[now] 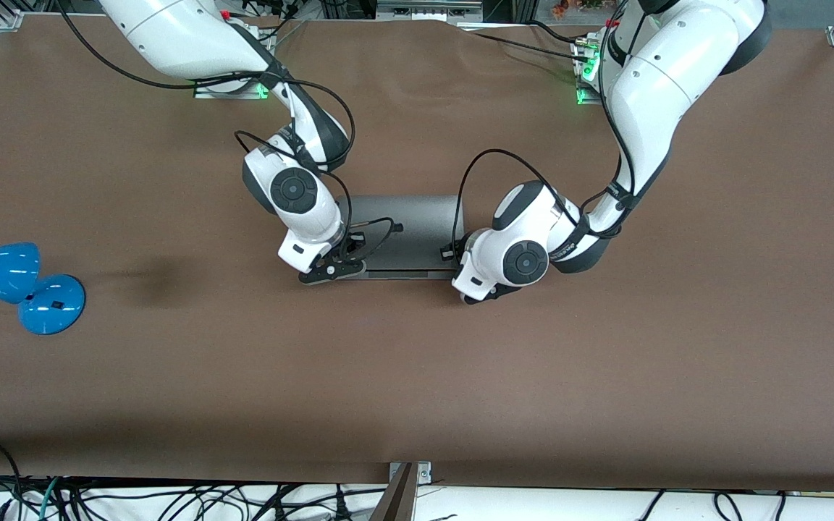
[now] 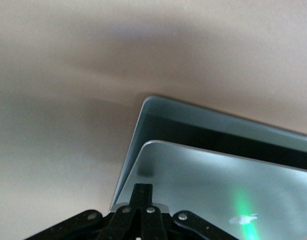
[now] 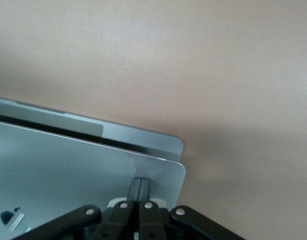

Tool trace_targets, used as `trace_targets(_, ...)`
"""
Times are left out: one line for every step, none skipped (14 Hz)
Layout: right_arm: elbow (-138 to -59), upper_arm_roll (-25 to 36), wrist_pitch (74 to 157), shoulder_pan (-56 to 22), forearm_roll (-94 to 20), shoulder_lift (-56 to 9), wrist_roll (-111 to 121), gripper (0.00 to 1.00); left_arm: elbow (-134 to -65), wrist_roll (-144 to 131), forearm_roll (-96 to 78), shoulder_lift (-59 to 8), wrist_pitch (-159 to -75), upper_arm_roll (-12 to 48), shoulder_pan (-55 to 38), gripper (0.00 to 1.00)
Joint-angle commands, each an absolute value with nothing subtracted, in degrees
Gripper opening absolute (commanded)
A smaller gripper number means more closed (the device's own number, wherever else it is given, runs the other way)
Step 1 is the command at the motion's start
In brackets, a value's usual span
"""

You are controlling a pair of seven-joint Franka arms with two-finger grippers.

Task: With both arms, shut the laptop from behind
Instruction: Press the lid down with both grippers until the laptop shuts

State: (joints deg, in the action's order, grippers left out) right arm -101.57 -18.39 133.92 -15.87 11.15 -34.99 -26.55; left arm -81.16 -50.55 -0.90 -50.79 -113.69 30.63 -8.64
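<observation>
Cables [image 1: 171, 499] trail along the white strip at the edge nearest the front camera, below the brown surface [image 1: 417, 376] on which a slim grey laptop [image 1: 406, 231] sits near the middle, between the two robot bases and the camera-side edge. Two white arms reach down to the laptop from their green-lit bases, one at each end of its lid. Right arm [image 1: 294, 188] comes in from its base and sets the right hand [image 3: 140, 187] on the lid corner toward that arm's end of the surface; its two fingers are pressed together with nothing between them, their tips against the lid's silver back. Left arm [image 1: 634, 123] bends down from its own base and places the left hand [image 2: 142, 192] on the lid corner at the laptop's other end, fingers likewise drawn tight together and empty, tips on the lid. Both wrist views show the lid lowered most of the way over the base, a narrow dark gap remaining between the lid's edge and the palm rest below it, so the laptop is not fully closed. Green light streaks across the lid near its logo in the left wrist view. Blue desk lamp [image 1: 19, 286] stands well apart from the laptop, at the right arm's end of the surface and a little nearer the front camera than the laptop.
</observation>
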Motion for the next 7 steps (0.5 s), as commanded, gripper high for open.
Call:
trace_targets(-100.11,-18.19,135.52,-15.91,12.83,-37.09,-26.63,0.0,-77.96,-51.33,0.97,-53.0,-113.82,29.0,-10.99,0.0)
trace_targets(-100.11,-17.85,136.14,-15.91,13.44,-37.79,-26.63,0.0,-78.05,-51.33,0.97,-53.43,-114.51,28.92,-10.99,0.0)
trace_targets(-100.02,-17.84,136.66,-15.91,13.62,-38.4,-26.63,0.0,-78.05,-51.33,0.97,-53.61,-115.22,28.83,-10.99,0.0)
trace_targets(-100.02,-17.84,137.28,-15.91,13.8,-39.1,-26.63,0.0,-78.05,-51.33,0.97,-53.96,-115.66,28.83,-10.99,0.0)
trace_targets(-99.76,-17.84,137.81,-15.91,13.8,-39.46,-26.63,0.0,-78.05,-51.33,1.84,-54.05,-115.75,28.83,-10.99,0.0)
trace_targets(-99.67,-17.84,138.07,-15.91,13.8,-39.9,-26.63,0.0,-78.05,-51.42,2.8,-54.23,-115.75,28.92,-10.99,0.0)
trace_targets(-99.58,-17.84,138.16,-15.91,13.89,-40.25,-26.63,0.0,-78.05,-51.42,2.9,-54.58,-115.93,28.83,-10.99,0.0)
